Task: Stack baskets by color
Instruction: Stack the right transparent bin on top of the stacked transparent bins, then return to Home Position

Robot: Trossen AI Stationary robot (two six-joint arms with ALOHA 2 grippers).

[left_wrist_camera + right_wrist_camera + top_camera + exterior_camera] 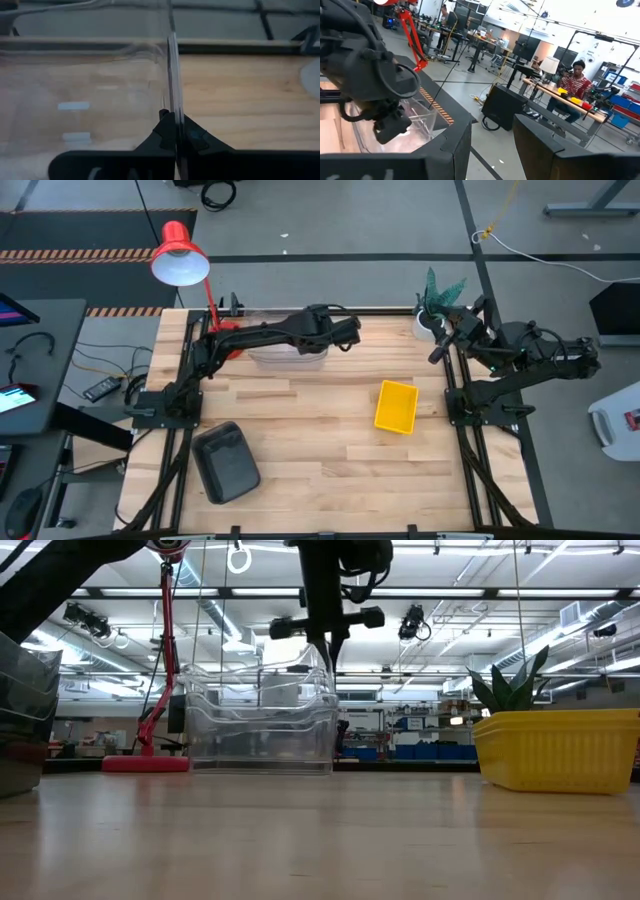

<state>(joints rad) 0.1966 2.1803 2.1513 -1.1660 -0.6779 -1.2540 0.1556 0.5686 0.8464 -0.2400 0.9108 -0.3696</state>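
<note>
Clear baskets (288,354) stand nested at the table's far middle, and in the low view the stack (262,730) rests on its bottom. My left gripper (328,348) comes down at the stack's right end, shut on the top clear basket's wall. A yellow basket (396,406) sits right of centre. A dark grey basket (226,462) lies near the front left. My right gripper (437,350) hovers open at the far right beside the plant, holding nothing. My left gripper pinches the top clear basket's right end wall (172,95) between its two fingers, one inside the basket and one outside. The fingers (328,648) slant down from above onto the rim. The basket sits in the stack below, its held end a little raised.
A red desk lamp (180,258) stands at the far left corner, its base (145,762) left of the clear stack. A small potted plant (437,305) sits at the far right. Bare wood lies in the middle and front right. People work at desks beyond the table.
</note>
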